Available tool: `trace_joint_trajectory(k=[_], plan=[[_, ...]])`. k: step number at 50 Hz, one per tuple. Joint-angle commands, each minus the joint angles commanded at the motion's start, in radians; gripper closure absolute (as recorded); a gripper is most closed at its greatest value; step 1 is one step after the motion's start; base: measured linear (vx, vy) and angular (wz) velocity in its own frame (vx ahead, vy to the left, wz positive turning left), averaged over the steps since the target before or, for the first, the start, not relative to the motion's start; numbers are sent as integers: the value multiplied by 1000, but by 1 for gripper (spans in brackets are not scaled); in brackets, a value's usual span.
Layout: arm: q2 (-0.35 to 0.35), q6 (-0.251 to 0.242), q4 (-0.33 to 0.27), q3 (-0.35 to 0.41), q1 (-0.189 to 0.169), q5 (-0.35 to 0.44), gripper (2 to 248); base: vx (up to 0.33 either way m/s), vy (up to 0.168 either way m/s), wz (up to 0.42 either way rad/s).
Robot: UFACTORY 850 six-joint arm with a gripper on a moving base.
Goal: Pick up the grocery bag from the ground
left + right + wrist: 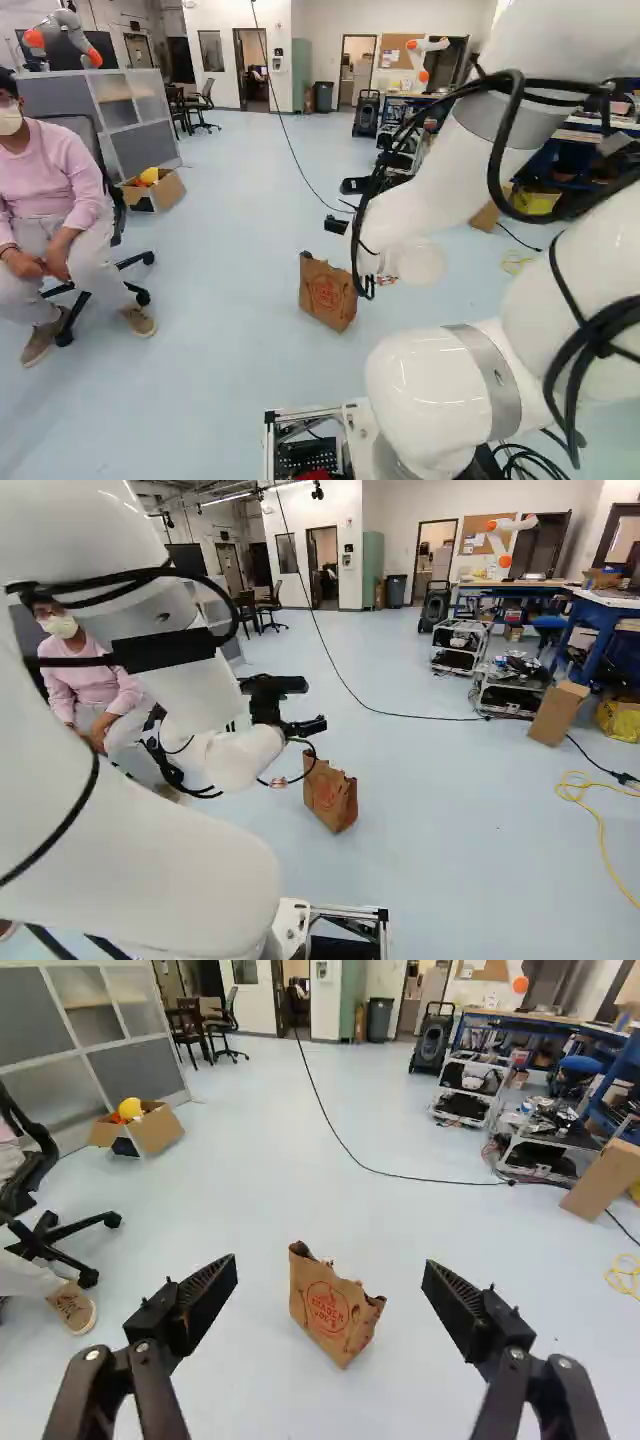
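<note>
The brown paper grocery bag [327, 291] stands on the pale blue floor ahead of the base, its top edge crumpled and uneven. In the right base view my gripper [290, 706] is raised in the air beyond the arm, and the bag [330, 795] shows lower and beside it. The wrist view has my gripper [330, 1285] open wide, its two fingers far apart. Framed in the gap between them, but farther off on the floor, is the bag [332, 1312], with red print on its side. Neither finger touches it.
A seated person is at the left of the left base view. An open cardboard box [150, 1128] sits by a grey partition. A black cable [400, 1175] crosses the floor toward metal carts [540, 1145]. A cardboard piece [558, 713] and yellow cord [600, 825] lie farther right.
</note>
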Motion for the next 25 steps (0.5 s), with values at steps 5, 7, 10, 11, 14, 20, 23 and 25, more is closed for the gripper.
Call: trace_joint_trajectory(k=[5, 7, 10, 11, 14, 20, 23, 25], plan=[[-30, 0, 0, -27, 0, -25, 3, 0, 0, 0], [-43, 0, 0, -38, 0, -36, 3, 0, 0, 0], [-62, 0, 0, -56, 0, -51, 3, 0, 0, 0], [-69, 0, 0, -62, 0, -56, 3, 0, 0, 0], [-91, 0, 0, -83, 0, -72, 3, 0, 0, 0], [-137, 0, 0, -127, 0, -103, 3, 0, 0, 0], [-160, 0, 0, -149, 0, -119, 3, 0, 0, 0], [-175, 0, 0, -164, 0, -129, 3, 0, 0, 0]])
